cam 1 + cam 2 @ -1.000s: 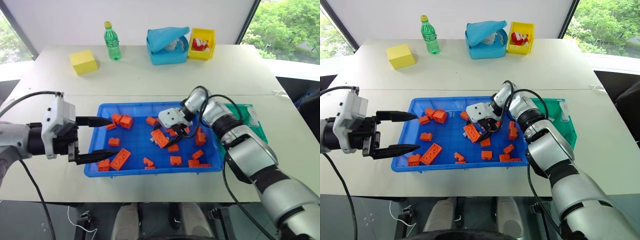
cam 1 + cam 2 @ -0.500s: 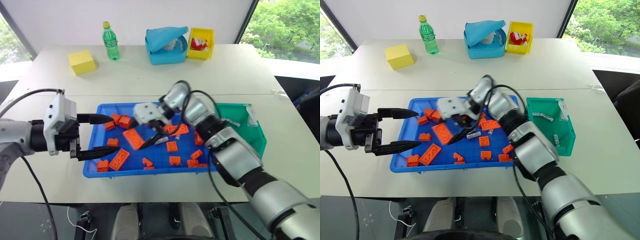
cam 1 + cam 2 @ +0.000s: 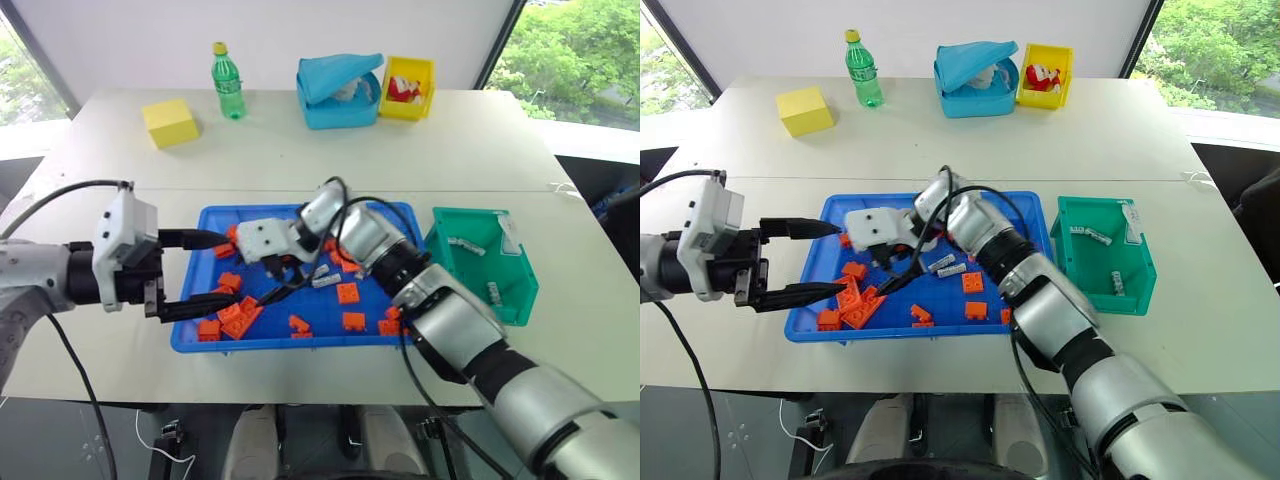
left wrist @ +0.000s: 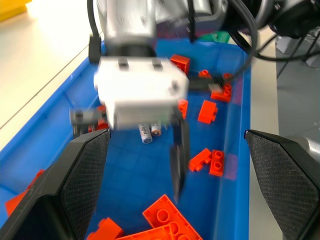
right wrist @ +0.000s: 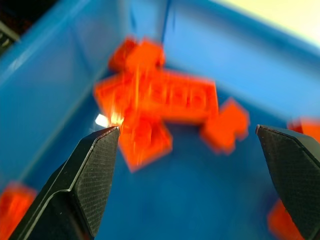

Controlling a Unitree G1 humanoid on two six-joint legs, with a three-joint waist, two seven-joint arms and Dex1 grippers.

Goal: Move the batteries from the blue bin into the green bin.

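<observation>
- The blue bin (image 3: 215, 340) sits on the white surface (image 3: 300, 160) at its near middle, with orange bricks (image 3: 348, 293) scattered across its floor and a pile of them at its near left.
- Two batteries (image 3: 945, 266) lie side by side near the middle of the blue bin, just right of the right claw.
- The green bin (image 3: 520, 300) stands just right of the blue bin, apart from it; inside it lie more batteries (image 3: 466, 244), at the far side and toward the right.
- The right claw (image 3: 888, 270) reaches across to the left half of the blue bin, over the brick pile. Its fingers (image 5: 82, 185) stand wide apart with nothing between them; the bricks beneath are blurred in the wrist view, so whether a tip touches one is hard to say.
- The left claw (image 3: 205, 272) hovers at the left rim of the blue bin, pointing right, its fingers (image 4: 70, 185) spread wide and empty.
- At the far edge of the surface stand a yellow block (image 3: 168, 123), a green bottle (image 3: 227, 82), a light-blue box (image 3: 337, 92) and a small yellow bin (image 3: 408, 88).
</observation>
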